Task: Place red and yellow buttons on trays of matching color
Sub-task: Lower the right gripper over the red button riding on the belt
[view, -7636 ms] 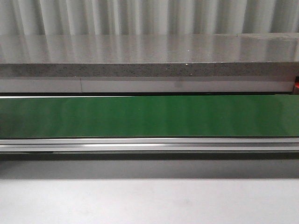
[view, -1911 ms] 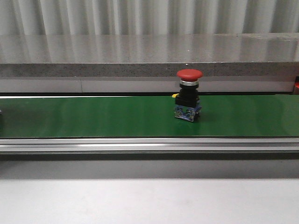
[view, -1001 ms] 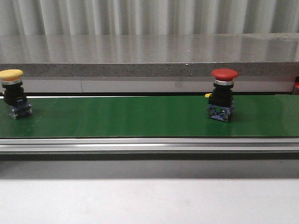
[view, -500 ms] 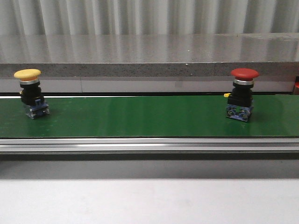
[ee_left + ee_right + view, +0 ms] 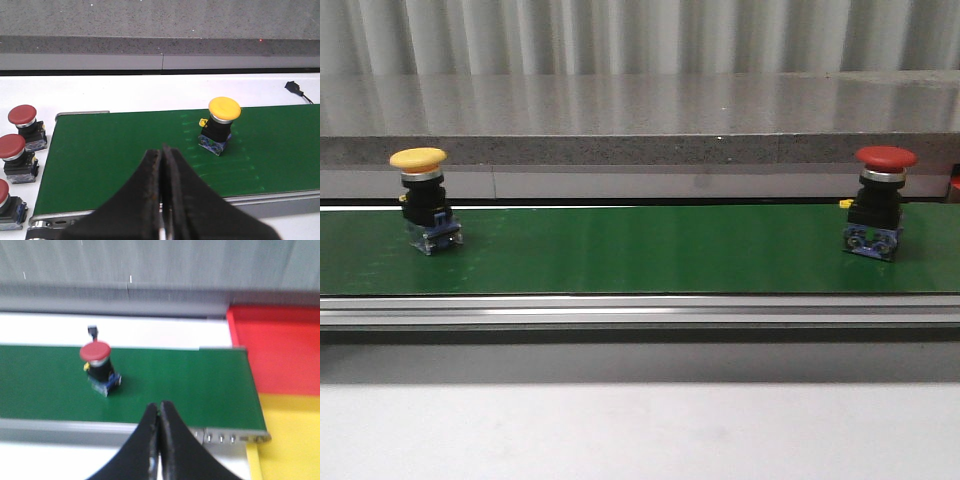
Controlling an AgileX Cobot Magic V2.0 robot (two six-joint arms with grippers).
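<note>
Jaws of both arms pressed together; yellow button (image 5: 423, 199) and red button (image 5: 879, 201) ride green belt (image 5: 640, 250).

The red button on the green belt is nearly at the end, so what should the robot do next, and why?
Probably open the right gripper and reach down toward the red button. Its fingers are closed and empty, the button stands upright on the belt closest to that arm, and the red tray lies just past the belt's end.
</note>
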